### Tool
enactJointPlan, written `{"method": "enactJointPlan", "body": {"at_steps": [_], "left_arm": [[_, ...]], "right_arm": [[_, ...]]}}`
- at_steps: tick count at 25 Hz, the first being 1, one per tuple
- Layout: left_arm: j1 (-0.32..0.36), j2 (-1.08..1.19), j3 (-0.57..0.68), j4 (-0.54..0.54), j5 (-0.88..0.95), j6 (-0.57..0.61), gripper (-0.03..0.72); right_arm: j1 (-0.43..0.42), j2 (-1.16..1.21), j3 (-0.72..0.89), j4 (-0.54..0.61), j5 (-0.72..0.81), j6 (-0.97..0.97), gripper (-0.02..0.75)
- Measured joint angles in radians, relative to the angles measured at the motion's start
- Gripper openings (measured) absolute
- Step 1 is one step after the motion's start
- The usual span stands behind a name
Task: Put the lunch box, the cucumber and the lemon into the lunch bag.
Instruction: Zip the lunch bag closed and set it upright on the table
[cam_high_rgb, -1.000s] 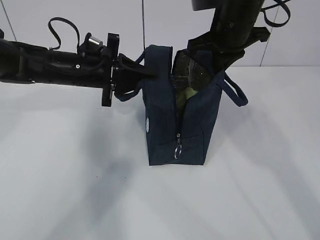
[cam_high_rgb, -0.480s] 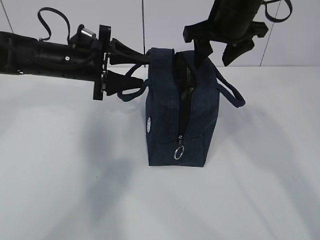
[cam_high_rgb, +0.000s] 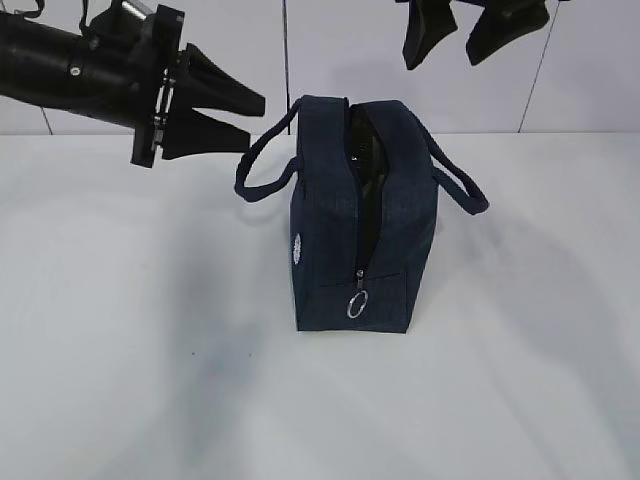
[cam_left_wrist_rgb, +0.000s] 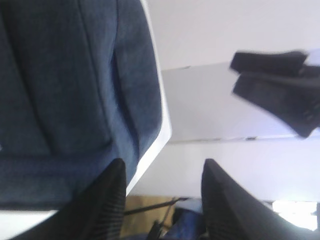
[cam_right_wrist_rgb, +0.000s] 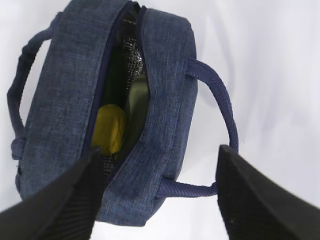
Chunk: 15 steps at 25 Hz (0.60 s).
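The navy lunch bag (cam_high_rgb: 365, 215) stands upright on the white table, its top zipper open and the silver ring pull (cam_high_rgb: 356, 303) hanging low on the front. In the right wrist view the bag (cam_right_wrist_rgb: 165, 90) shows the yellow lemon (cam_right_wrist_rgb: 110, 129) and the pale green lid of the lunch box (cam_right_wrist_rgb: 137, 107) inside against foil lining. The cucumber shows beyond the lemon. My left gripper (cam_high_rgb: 255, 120) is open and empty, up left of the bag. My right gripper (cam_high_rgb: 475, 35) is open and empty, above the bag.
The bag's loop handles (cam_high_rgb: 262, 165) hang out on both sides. The white table (cam_high_rgb: 140, 330) ends at a pale wall behind. In the left wrist view the bag's side (cam_left_wrist_rgb: 75, 90) fills the left half and the other gripper (cam_left_wrist_rgb: 280, 90) shows at right.
My left gripper let go of the bag's left handle and drew back up and left. My right gripper let go of the bag's right side and rose; the bag's mouth has narrowed.
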Motion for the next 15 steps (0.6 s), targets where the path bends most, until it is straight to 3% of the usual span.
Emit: {"method": "enactJointPlan", "body": {"at_steps": [5, 8, 15], "left_arm": [[0.000, -0.055, 0.000, 0.309, 0.015, -0.124, 0.278], [0.000, -0.088, 0.000, 0.429, 0.019, -0.176, 0.242], [0.000, -0.174, 0.000, 0.508, 0.027, -0.215, 0.230]], "right_arm": [[0.000, -0.054, 0.000, -0.007, 0.002, 0.000, 0.512], [0.004, -0.112, 0.017, -0.044, 0.002, 0.000, 0.464], [0.090, -0.286, 0.234, -0.142, -0.161, 0.000, 0.380]]}}
